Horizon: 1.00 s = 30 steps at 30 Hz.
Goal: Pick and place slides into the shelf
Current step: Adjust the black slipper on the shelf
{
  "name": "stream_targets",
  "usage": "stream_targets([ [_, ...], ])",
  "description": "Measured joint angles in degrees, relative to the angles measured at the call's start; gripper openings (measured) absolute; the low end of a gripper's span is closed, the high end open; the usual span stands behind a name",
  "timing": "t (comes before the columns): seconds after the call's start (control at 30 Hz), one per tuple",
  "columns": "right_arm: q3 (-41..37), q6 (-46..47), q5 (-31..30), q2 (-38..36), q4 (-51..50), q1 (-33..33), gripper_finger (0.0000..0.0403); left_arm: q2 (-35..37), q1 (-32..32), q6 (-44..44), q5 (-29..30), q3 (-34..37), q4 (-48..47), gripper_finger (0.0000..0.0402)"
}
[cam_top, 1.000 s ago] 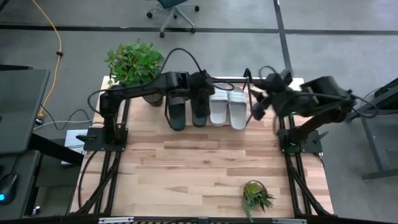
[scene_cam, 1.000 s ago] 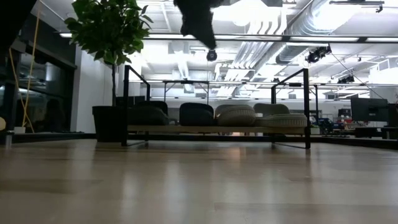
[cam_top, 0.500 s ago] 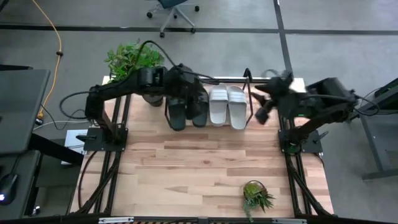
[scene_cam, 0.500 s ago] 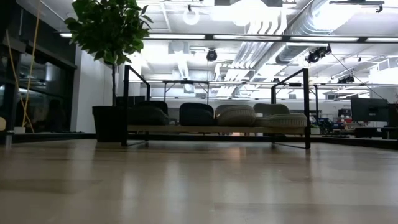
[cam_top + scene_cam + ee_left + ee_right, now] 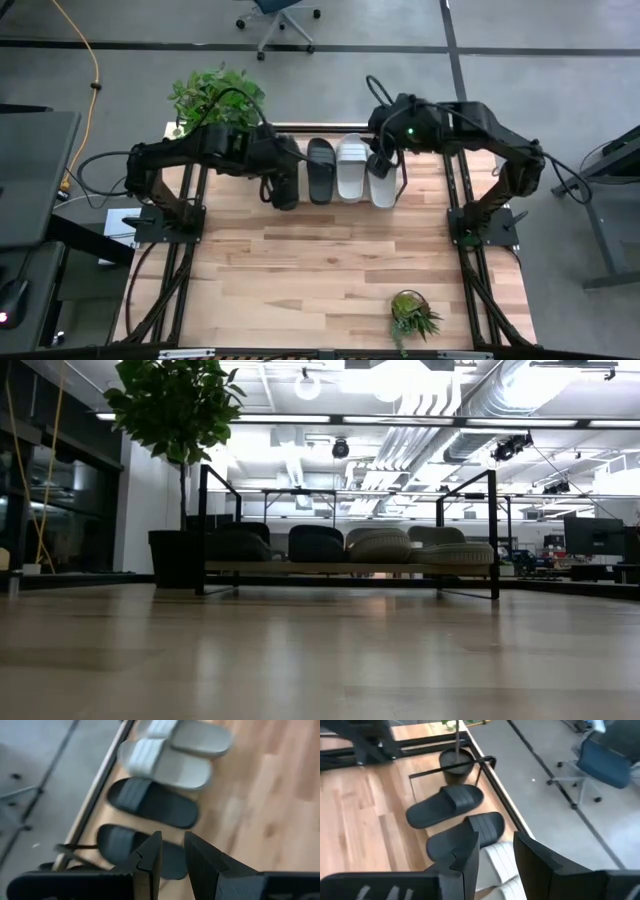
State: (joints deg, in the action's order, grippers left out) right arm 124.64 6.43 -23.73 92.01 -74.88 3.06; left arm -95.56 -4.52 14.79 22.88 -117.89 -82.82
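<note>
All the slides lie side by side on the shelf at the table's far edge, soles on its wood board. From left to right they are a black slide, a black slide, a grey slide and a grey slide. My left gripper hovers above the leftmost black slide, fingers narrowly open. My right gripper hangs over the grey slides, open, with the black slides ahead of it. Neither gripper shows in the low view.
A large potted plant stands at the table's far left corner, beside the shelf's left end. A small potted plant sits near the table's near edge, right of centre. Bare wood tabletop lies between the shelf and the near edge.
My left gripper has risen out of the low view and drawn back from the second black slide toward the table's left, ending over the leftmost black slide. My right arm has swung from the table's right side toward the shelf, over the grey slides. The slides have stayed put.
</note>
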Motion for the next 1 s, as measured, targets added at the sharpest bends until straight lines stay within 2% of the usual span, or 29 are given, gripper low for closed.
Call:
stream_targets([
  [0.1, 0.01, -0.05, 1.93, -0.75, 1.68, 1.35, 0.0114, 0.01, -1.09, -2.08, 2.73, 3.28, 0.19, 0.0072],
  [0.27, 0.11, 0.40, 2.78, -1.32, 2.87, 0.96, 0.0114, -0.04, -3.65, -4.65, 0.05, 13.03, 2.69, 0.0072],
  [0.63, 0.11, 3.87, 1.75, -1.73, 2.68, -1.36, 0.0114, -0.16, -3.84, -13.58, 2.73, 35.47, 21.71, 0.0072],
  [0.8, 0.11, 5.63, 0.35, -2.80, 1.37, -4.46, 0.0114, -0.20, -3.86, -19.29, 7.53, 38.79, 26.50, 0.0072],
  [1.0, 0.11, 12.84, -9.09, -6.86, -7.22, -11.47, 0.0114, -0.20, -4.58, -24.71, 7.16, 38.98, 29.15, 0.0072],
])
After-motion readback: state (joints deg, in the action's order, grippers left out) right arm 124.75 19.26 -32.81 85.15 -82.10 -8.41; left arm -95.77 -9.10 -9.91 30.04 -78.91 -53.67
